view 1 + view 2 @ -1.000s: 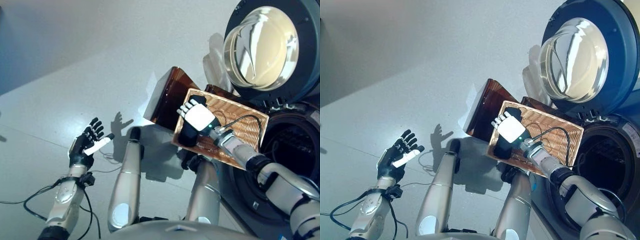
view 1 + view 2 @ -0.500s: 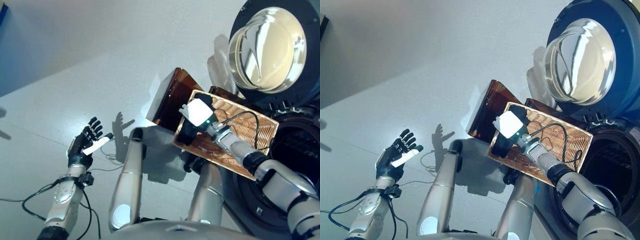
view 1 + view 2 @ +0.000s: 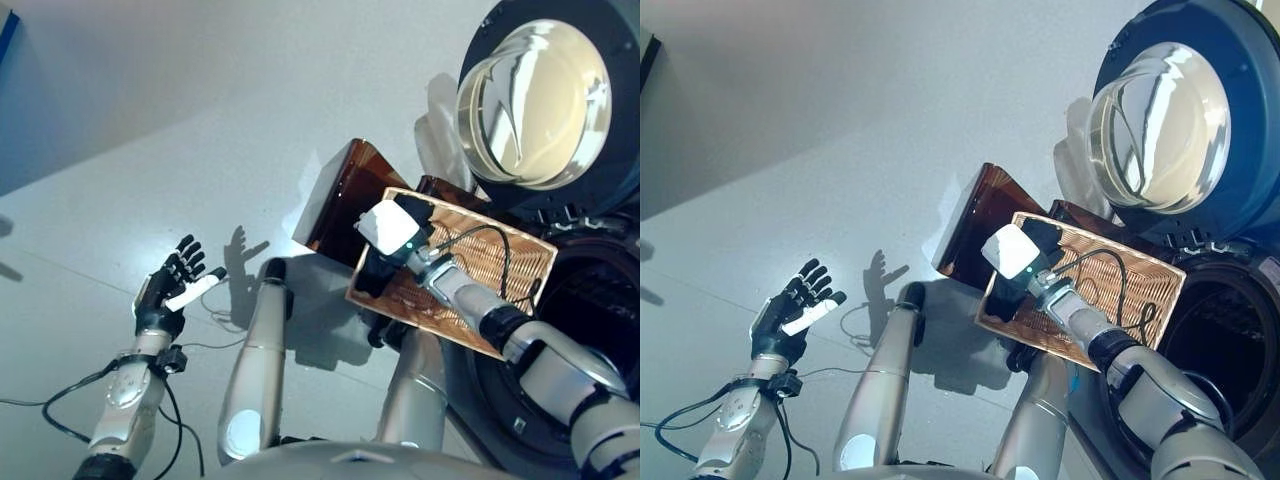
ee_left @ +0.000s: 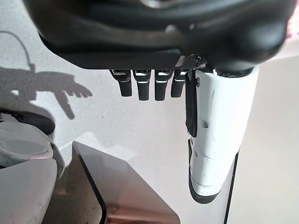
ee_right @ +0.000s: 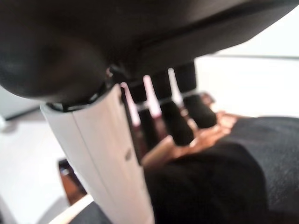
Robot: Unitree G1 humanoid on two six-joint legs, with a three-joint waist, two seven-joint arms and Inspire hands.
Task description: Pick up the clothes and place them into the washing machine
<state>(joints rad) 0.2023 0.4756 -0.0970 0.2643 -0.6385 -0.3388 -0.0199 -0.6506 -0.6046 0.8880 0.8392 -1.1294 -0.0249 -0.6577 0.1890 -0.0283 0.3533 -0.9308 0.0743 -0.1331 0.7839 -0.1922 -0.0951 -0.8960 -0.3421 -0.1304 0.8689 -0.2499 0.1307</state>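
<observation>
Right hand: the right hand (image 3: 1012,262) reaches out over the near corner of the wicker basket (image 3: 1120,275); its white-covered thumb and dark fingers (image 5: 187,122) are curled round a black garment (image 5: 219,186), pinching it at the basket's rim.
Clothes: the black garment (image 3: 378,270) hangs in a dark fold just below the right hand, at the basket's left corner; the right wrist view shows it bunched against the palm, with the basket's brown weave showing past the fingertips.
Basket: rectangular, woven, light brown, tilted, lying between the robot and the washing machine; a thin dark cable from the right wrist arcs over its middle.
Brown box: a glossy dark brown box (image 3: 340,195) sits on the floor (image 3: 200,120) just beside and partly behind the basket.
Washing machine: the washing machine (image 3: 1230,330) stands at the right, its drum mouth dark and uncovered, right beside the basket's far end.
Door: the round glass door (image 3: 535,95) is swung wide, above the basket.
Left hand: the left hand (image 3: 172,285) is raised over the pale floor well apart from the basket, fingers straight and spread, holding nothing; its wrist view shows the same.
</observation>
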